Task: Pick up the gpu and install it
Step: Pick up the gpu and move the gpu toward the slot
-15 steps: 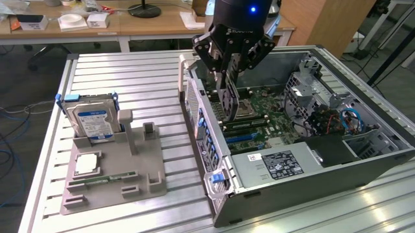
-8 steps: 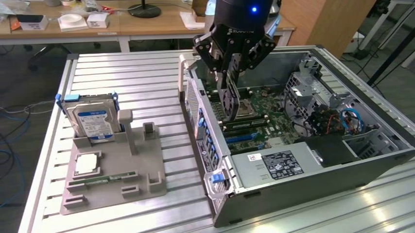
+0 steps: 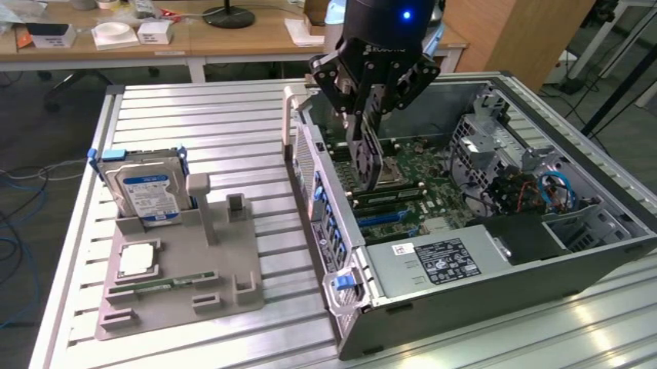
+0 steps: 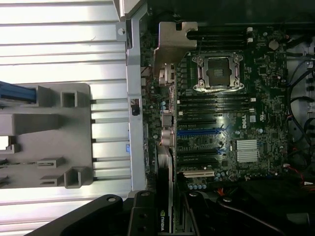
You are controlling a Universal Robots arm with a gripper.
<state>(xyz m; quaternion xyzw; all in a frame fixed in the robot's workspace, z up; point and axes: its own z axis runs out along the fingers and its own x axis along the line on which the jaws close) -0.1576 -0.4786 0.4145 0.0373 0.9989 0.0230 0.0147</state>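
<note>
Quick status on my gripper (image 3: 367,115). In the exterior view it's up at 12 o'clock of the frame, hanging over the open pc case (image 3: 462,315), and it's clamped on the gpu (image 3: 370,161). The fingers pinch the card's upper edge from both sides. The card hangs down upright, on edge, inside the case opening, close to the wall on the exterior view's left. Its lower end is still in the air well above the motherboard (image 3: 416,181), so it neither touches the board nor sits in a slot.

From the wrist view I'm looking down along the card, which shows as a thin dark edge with a small logo on it. The board is spread out beside it, with its blue slots (image 4: 197,132) and a silver heatsink (image 4: 246,150).

Outside the case in the exterior view, the gray holder (image 3: 221,254) sits on the slatted metal table (image 3: 205,115) at roughly 7 o'clock from my gripper. The hard drive (image 3: 149,188) stands upright in it. A cpu chip (image 3: 137,260) lies flat at 6 o'clock from the drive, and the green memory stick (image 3: 165,283) lies at 5 o'clock from the chip. The power supply (image 3: 441,257) with its black label is at 5 o'clock from the gripper, and the blue cables (image 3: 555,188) are at 4 o'clock.
</note>
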